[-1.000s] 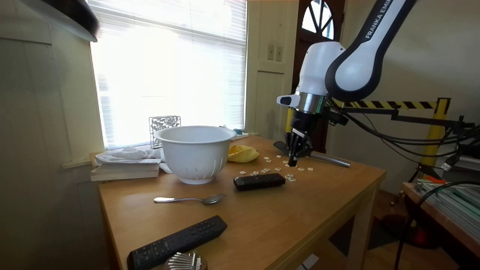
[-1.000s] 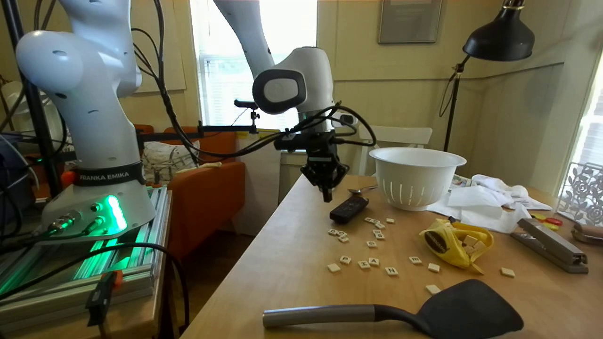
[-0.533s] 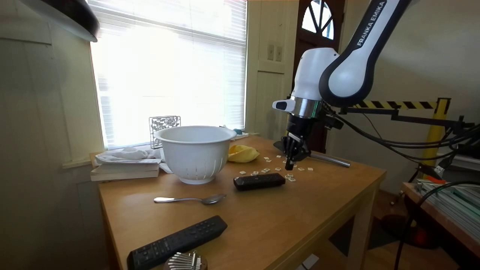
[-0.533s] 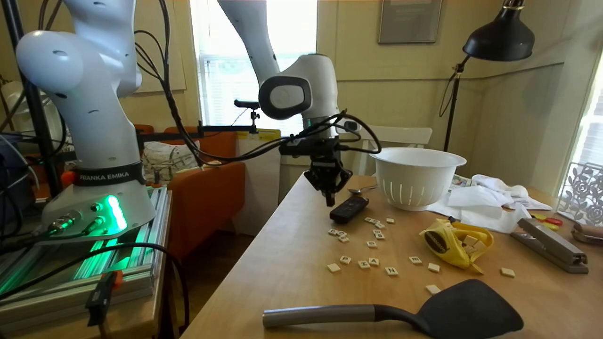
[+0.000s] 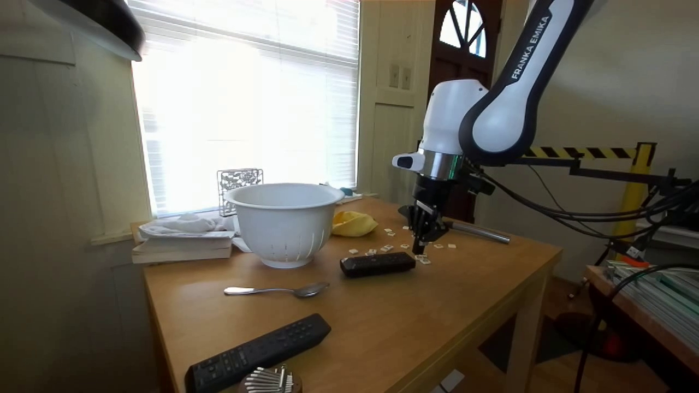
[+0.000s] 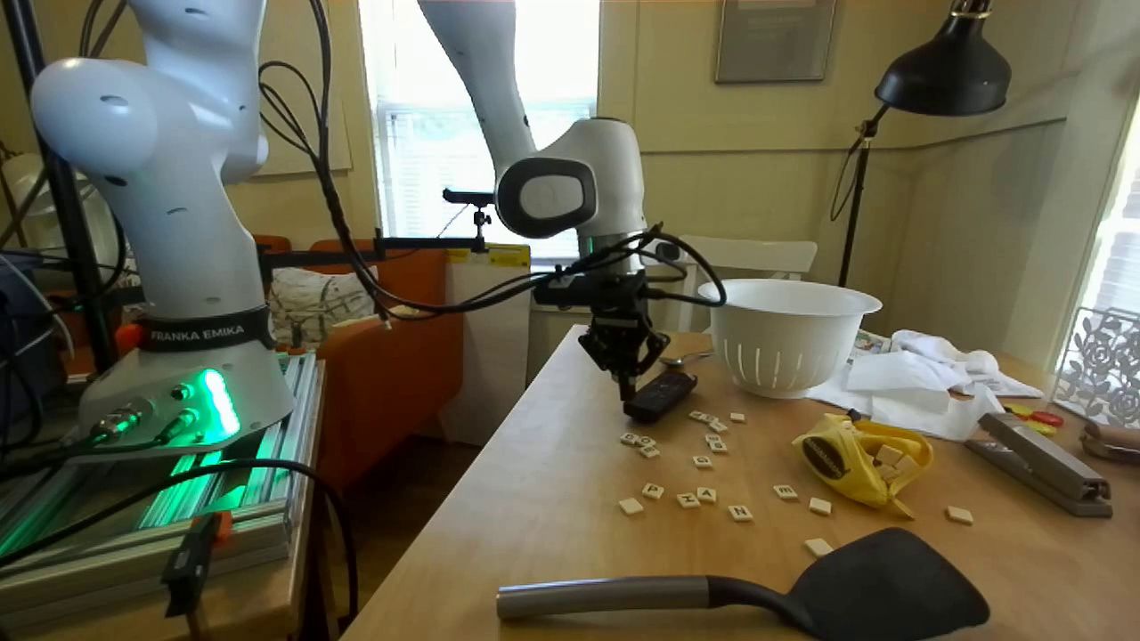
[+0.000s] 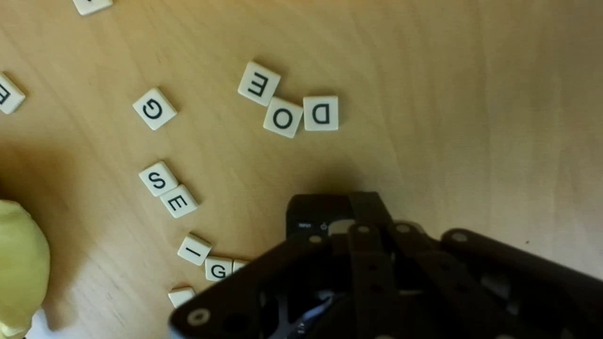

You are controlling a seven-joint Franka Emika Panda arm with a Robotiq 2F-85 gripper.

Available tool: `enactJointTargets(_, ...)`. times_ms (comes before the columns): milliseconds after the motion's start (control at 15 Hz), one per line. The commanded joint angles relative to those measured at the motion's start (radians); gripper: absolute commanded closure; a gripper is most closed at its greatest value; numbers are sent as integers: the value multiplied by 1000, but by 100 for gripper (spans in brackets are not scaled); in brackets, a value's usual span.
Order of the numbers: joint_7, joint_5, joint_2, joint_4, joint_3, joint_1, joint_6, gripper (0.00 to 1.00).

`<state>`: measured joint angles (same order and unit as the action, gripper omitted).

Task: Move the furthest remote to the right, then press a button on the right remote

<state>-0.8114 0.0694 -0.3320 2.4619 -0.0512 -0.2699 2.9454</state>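
So the arm (image 5: 502, 131) has dropped a bit, bringing the gripper (image 6: 628, 392) down to the power-symbol end of the shorter remote (image 5: 378, 265), which hasn't budged near the letter tiles (image 7: 282, 117); probably lining up a press. Gripper looks fully closed with nothing in it, no telling whether the tips touch yet.

Two black remotes (image 5: 378, 265), one colander (image 5: 284, 229), one spoon (image 5: 310, 290), one spatula (image 6: 891, 586), one stapler (image 6: 1044, 461).
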Motion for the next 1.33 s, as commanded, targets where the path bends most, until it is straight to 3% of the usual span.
enactJointTargets(0,33,28,-36,-23,9,-3,23,100)
enactJointTargets(1267,78,86,-69,-58,-5,20,25,100)
